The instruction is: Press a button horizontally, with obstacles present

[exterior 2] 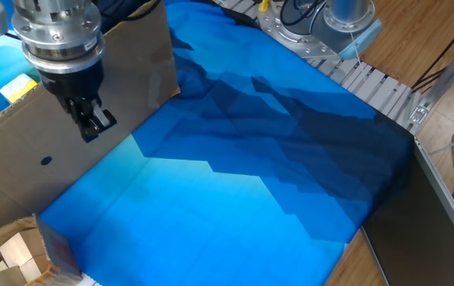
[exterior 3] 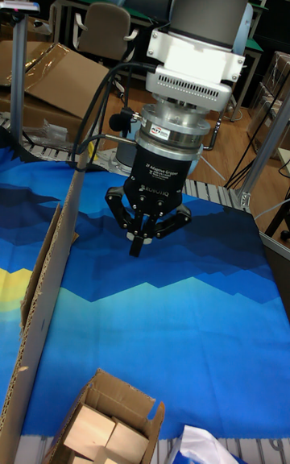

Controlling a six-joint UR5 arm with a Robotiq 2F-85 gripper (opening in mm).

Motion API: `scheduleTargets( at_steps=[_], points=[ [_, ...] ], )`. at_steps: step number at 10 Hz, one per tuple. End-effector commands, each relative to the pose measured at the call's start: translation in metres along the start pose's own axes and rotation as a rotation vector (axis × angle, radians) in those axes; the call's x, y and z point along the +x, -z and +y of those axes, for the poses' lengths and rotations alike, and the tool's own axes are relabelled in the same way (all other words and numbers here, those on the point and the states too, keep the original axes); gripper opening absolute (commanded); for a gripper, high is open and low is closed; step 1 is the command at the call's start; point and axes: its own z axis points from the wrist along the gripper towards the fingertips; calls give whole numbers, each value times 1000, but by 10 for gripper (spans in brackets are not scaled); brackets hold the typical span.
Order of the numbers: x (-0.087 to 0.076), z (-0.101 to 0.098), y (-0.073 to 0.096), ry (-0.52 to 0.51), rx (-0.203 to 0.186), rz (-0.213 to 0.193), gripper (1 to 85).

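Observation:
The button (exterior 2: pixel 17 87) is a small yellow block that peeks over the top edge of the obstacle at the far left. That obstacle is a long brown cardboard panel (exterior 2: pixel 132 87) standing like a wall, with a dark round spot (exterior 2: pixel 46 160); the tall fixed view shows the cardboard panel (exterior 3: pixel 48 295) edge-on. My gripper (exterior 2: pixel 92 125) hangs in front of the panel's near face, to the right of the button and on the opposite side of the wall. In the tall fixed view the gripper (exterior 3: pixel 137 250) points down with its fingertips touching, shut on nothing.
A blue cloth (exterior 2: pixel 235 199) covers the table. An open cardboard box with wooden blocks (exterior 2: pixel 13 258) sits at the near left corner, also seen as the box (exterior 3: pixel 105 432). The arm's base (exterior 2: pixel 330 24) and a metal rail (exterior 2: pixel 386 91) stand at the far right.

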Motion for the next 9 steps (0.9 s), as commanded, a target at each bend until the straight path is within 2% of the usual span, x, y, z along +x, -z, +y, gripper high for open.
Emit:
scheduleTargets(
  at_steps=[1,3,5,6,7,8,9],
  points=[
    [-1,3,1,4,-14,-4,10],
    [-7,8,1,10,-33,-26,10],
    [-6,6,1,24,-25,-24,10],
    [0,-3,1,38,10,1,10],
    [12,-10,2,64,37,45,10],
    [21,-12,2,83,41,82,10],
    [25,-12,3,93,43,99,10]
  ],
)
